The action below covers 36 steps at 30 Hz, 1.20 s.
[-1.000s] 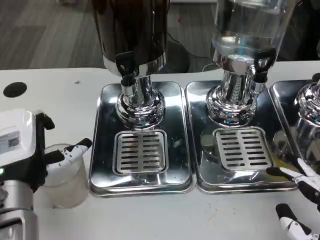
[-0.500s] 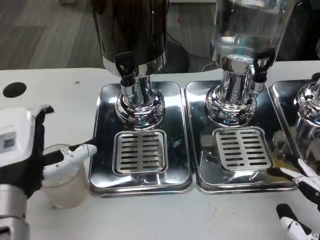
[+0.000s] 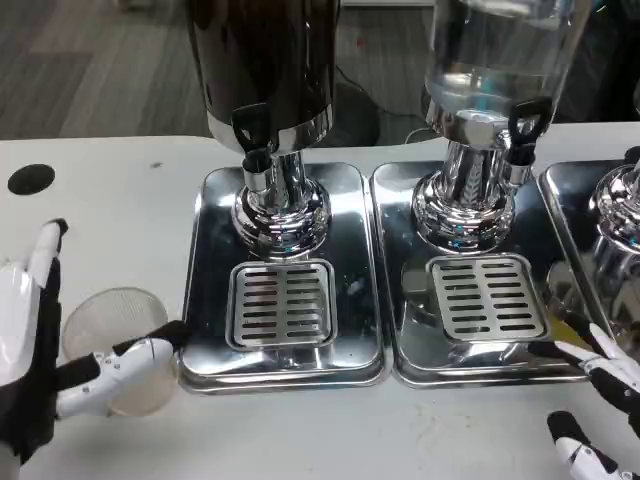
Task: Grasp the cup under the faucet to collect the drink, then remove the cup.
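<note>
A clear plastic cup (image 3: 116, 338) stands upright on the white table, left of the left steel tray (image 3: 210, 265) and away from the faucet. The dark dispenser's black-handled faucet (image 3: 252, 140) hangs above the slotted drip grate (image 3: 283, 303), which has nothing on it. My left hand (image 3: 35, 355) sits at the lower left with its fingers spread. Its thumb (image 3: 125, 362) lies across the cup's near side, and one finger (image 3: 45, 250) points up beside the cup. My right hand (image 3: 598, 405) shows at the lower right corner, fingers apart, holding nothing.
A second dispenser with a clear tank (image 3: 495, 50) and its own grate (image 3: 487, 297) stands on the middle tray. A third tray's edge (image 3: 560, 200) shows at the far right. A black round hole (image 3: 30, 178) marks the table at the left.
My left hand has drawn back toward the lower left and opened its fingers, uncovering the cup's rim. The cup stays in about the same spot. The right hand has barely moved.
</note>
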Motion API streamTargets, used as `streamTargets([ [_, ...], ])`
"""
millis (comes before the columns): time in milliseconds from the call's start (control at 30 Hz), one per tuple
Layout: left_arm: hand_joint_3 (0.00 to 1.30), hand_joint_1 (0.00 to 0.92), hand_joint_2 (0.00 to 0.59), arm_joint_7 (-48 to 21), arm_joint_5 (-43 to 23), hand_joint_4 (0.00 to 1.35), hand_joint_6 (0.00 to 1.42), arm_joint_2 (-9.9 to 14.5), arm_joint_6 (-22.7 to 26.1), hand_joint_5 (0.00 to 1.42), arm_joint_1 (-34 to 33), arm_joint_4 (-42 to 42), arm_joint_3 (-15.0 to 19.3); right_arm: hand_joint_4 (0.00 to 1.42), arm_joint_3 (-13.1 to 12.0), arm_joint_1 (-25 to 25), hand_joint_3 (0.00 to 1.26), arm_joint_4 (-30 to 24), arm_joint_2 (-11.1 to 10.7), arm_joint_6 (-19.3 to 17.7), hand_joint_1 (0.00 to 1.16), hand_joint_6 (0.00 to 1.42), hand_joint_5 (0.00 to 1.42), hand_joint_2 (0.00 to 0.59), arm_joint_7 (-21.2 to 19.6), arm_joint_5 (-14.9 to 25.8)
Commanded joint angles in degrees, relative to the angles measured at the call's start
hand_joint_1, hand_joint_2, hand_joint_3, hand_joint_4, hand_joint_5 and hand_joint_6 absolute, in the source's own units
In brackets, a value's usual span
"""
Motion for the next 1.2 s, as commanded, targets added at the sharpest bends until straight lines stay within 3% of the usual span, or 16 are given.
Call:
streamTargets([
  [33, 0.04, 0.009, 0.003, 2.5, -0.7, 0.00, 0.60, -1.0, -1.1, 0.17, 1.3, 3.1, 0.5, 0.00, 0.3, 0.7, 0.21, 0.3, 0.3, -0.3, 0.39, 0.00, 0.00, 0.437, 0.2, 0.7],
  [267, 0.10, 0.074, 0.026, 5.5, -0.8, 0.08, 0.69, -2.0, -1.8, 0.26, 0.6, 9.5, -0.5, 0.00, 0.2, 1.7, 0.22, 0.8, 0.2, -1.2, 0.39, 0.00, 0.00, 0.431, -0.1, 0.8],
  [500, 0.11, 0.203, 0.044, 5.7, 1.8, 0.12, 0.74, -2.2, -1.2, 0.34, -1.6, 12.5, -3.5, 0.00, -0.5, 2.9, 0.22, 1.8, 0.0, -2.6, 0.39, 0.00, 0.00, 0.430, -0.1, 1.7],
  [1200, 0.26, 0.300, 0.073, 8.6, 5.0, 0.36, 0.94, -2.5, 0.9, 0.61, -2.7, 14.1, -6.0, 0.00, -1.9, 2.9, 0.22, 5.3, -0.8, -5.5, 0.40, 0.00, 0.00, 0.421, 0.7, 5.3],
])
